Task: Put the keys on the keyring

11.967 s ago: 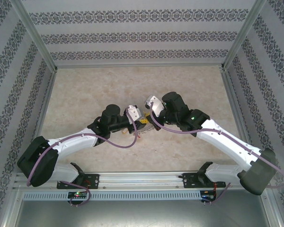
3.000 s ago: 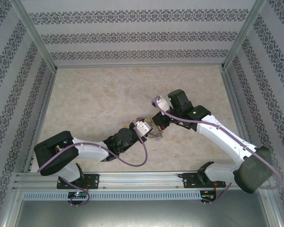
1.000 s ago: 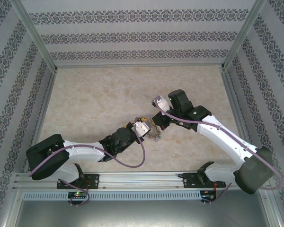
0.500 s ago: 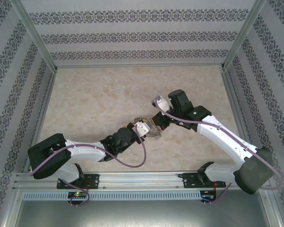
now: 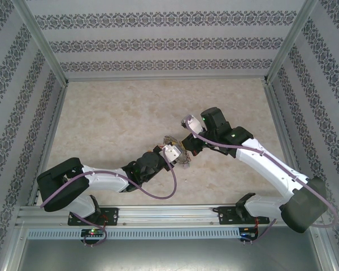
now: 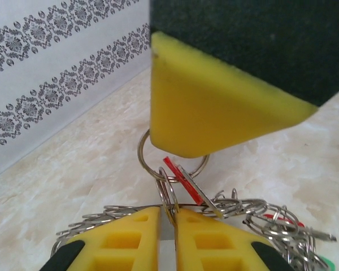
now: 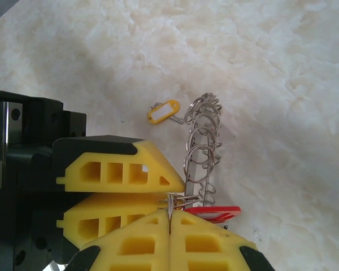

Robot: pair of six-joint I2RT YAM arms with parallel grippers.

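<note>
- Looking down from the top external view, we find the keyring [image 5: 183, 160], a small tangle of grey metal, held up above the matte, cream-marbled table [image 5: 113, 113]. The left gripper [image 5: 178, 154] comes at the keyring from the near left and the right gripper [image 5: 187, 148] from the far right. Their heads meet over it and hide most of it. Well away from the keyring stand walls [image 5: 158, 42] of pale paper with dark floral bands. A purple cable [image 5: 158, 195] loops along the left arm on the near side of the keyring.
- From the left wrist, we see the keyring [image 6: 254, 212] as a chain of thin, shiny wire loops. The left gripper's [image 6: 168, 213] ribbed yellow fingers stand almost together, clamped on one small loop that runs into the slit between them. Linked to that loop is a larger round ring [image 6: 142, 164], its top covered by the right gripper's blunt yellow finger [image 6: 214, 107]. A flat red tag [image 6: 183, 180] lies slanted just beside it.
- From the right wrist, we see the right gripper [image 7: 169, 217] pressed tight together on a fine wire loop at the keyring's near end. The left gripper's hollow-celled yellow fingers [image 7: 116, 166] sit just left of that spot. The keyring's loops [image 7: 200, 149] run away above the table, with a yellow tag [image 7: 163, 110] at the far end and the red tag [image 7: 212, 213] beside the right fingertips.
</note>
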